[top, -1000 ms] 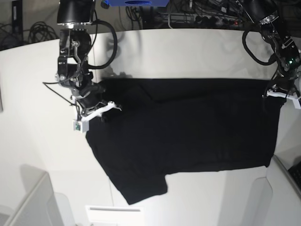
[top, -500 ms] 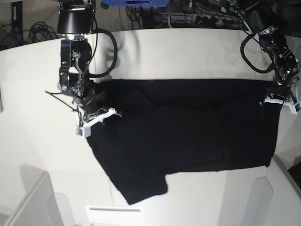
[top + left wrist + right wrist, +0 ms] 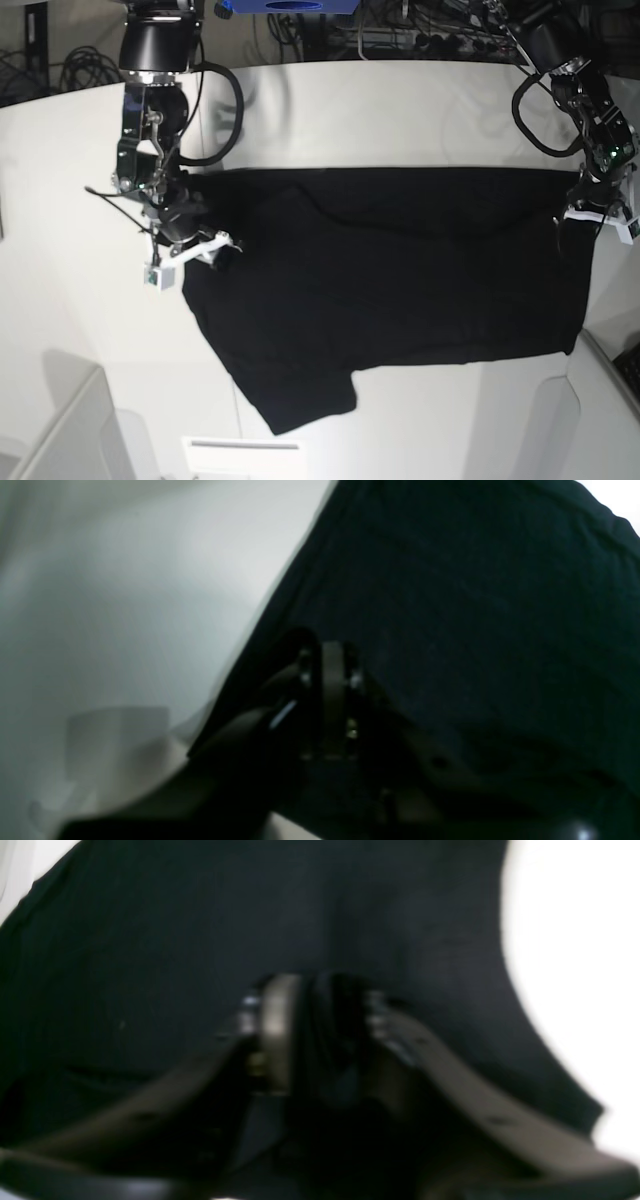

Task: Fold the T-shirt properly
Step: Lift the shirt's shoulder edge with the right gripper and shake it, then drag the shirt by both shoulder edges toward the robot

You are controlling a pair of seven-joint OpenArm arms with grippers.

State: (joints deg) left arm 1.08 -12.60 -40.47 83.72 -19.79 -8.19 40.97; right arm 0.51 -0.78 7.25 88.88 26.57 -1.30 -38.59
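**A:** So the T-shirt point(image 3: 390, 290) is plain black, no print showing on this side. It's spread mostly flat across the white surface point(image 3: 400, 110), folded over along its far edge, one sleeve poking out toward the near edge of the surface.

**B:** And the arms relative to the T-shirt?

**A:** One at each end. The right end effector point(image 3: 205, 245) sits at the T-shirt's far corner on the base view's left. Its wrist cam shows the jaws parted with a bunch of black cloth between them, but it's blurry, so I can't tell if they're actually pinching it. The left end effector point(image 3: 600, 215) is at the opposite end, right on the T-shirt's edge.

**B:** Is the left one gripping?

**A:** Can't tell. Its wrist view is dark, black fingers point(image 3: 327, 690) over black fabric, everything merges. No tag visible anywhere either.
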